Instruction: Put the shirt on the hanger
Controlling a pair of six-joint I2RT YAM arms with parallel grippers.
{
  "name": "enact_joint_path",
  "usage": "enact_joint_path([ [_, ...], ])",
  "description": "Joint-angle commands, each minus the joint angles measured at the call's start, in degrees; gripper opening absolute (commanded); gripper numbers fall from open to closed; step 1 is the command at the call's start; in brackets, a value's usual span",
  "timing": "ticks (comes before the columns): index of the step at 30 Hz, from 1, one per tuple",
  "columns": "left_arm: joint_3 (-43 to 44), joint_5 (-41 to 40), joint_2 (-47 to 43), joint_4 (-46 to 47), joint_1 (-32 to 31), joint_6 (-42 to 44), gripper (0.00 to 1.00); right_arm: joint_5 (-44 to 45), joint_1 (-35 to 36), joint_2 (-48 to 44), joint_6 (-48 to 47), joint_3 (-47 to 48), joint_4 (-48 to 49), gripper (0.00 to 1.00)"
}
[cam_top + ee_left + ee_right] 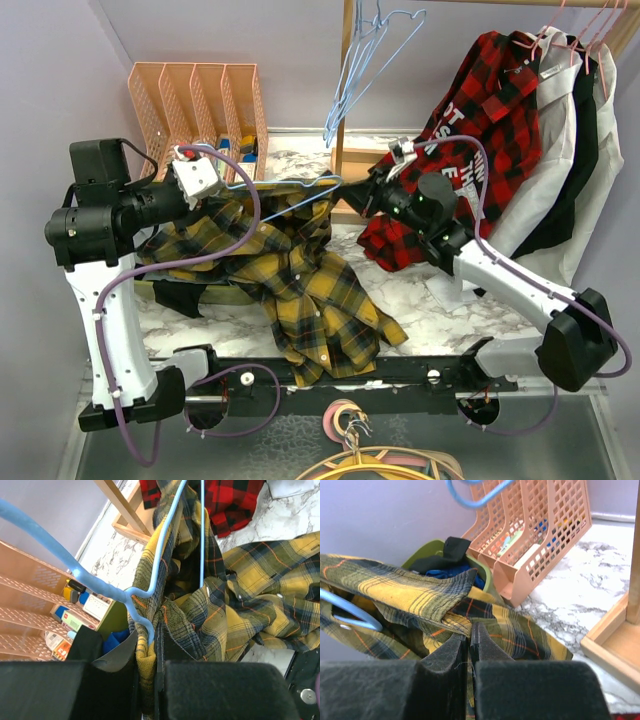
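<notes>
Left pincer [149,646] and right pincer [469,636] are clenched on the shirt [300,280], with the hanger [131,594] spanned nine-to-three o'clock between them.

A peach mesh file organizer [195,100] is seen at ten o'clock on the marble table [440,300]. Spare blue hangers [352,85] are hung at twelve from a wooden rack [347,20]. A red-and-black plaid shirt [480,120] is draped at two o'clock.

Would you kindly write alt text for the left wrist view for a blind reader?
The left gripper is shut on a fold of the yellow plaid shirt, and the light-blue hanger runs down into the cloth. A peach mesh organiser stands at left; a red plaid shirt lies beyond.
</notes>
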Motion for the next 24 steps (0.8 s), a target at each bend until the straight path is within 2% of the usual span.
enact_joint_path([
  [1, 1.35, -5.86, -1.01, -1.63, 0.51, 6.02, 0.00, -2.27, -5.07, 3.80, -1.70, 5.70, -7.82, 0.01],
  [7, -0.76, -11.71, -1.45, 1.00, 0.41, 7.08, 0.00, -3.23, -5.77, 5.26, -3.53, 11.89, -12.46, 0.01],
  [13, -1.39, -20.10, -1.19, 3.59, -0.24, 7.75, 0.00, -0.47, -5.82, 4.83, -4.55, 17.61, -22.29, 0.01],
  [17, -1.37, -25.10, -0.96, 6.44, -0.78, 6.77, 0.00, -2.22, -5.75, 3.97, -4.10, 20.82, -28.45, 0.01],
  [24, -2.22, -25.58, -0.51, 6.71, -1.37, 6.45, 0.00, -9.59, -5.75, 0.75, 0.23, 22.59, -30.60, 0.01],
])
